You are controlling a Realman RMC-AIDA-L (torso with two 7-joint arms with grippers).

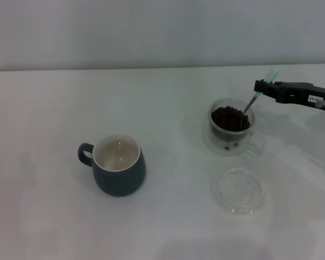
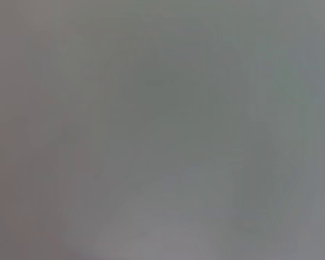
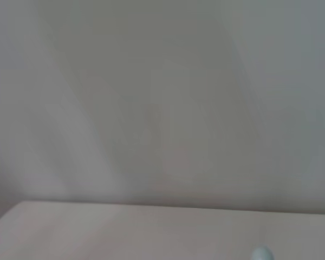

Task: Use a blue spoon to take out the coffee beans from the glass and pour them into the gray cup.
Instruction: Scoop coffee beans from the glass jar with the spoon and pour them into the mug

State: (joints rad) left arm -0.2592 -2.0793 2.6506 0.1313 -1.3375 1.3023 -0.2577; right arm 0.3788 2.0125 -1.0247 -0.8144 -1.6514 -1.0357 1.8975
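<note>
Reaching in from the right edge of the head view, the right gripper is hanging just beyond and to the right of the glass; its dark fingers are pinching the blue spoon by the pale handle, the handle end sticking up and away past the fingers; the metal neck is slanting down and leftward into the glass, and the bowl is sitting buried among the coffee beans; the beans are filling the inner wall of the glass nearly to the rim in a dark heap, with a few loose ones showing lower down near the base.

Standing on the white table, the glass is sitting right of centre, its clear handle pointing toward the near right; a flat clear round dish is lying just in front of it, apart from it, nearer the robot.

Sitting well apart to the left, the gray cup is standing upright, loop handle turned to the left, cream inside looking bare of beans.

Showing in the right wrist view is only a pale table edge below a blank wall, with the rounded tip of the spoon handle poking up at the lower margin; the left wrist view is giving nothing but a flat grey blur; the left gripper is appearing in no view.
</note>
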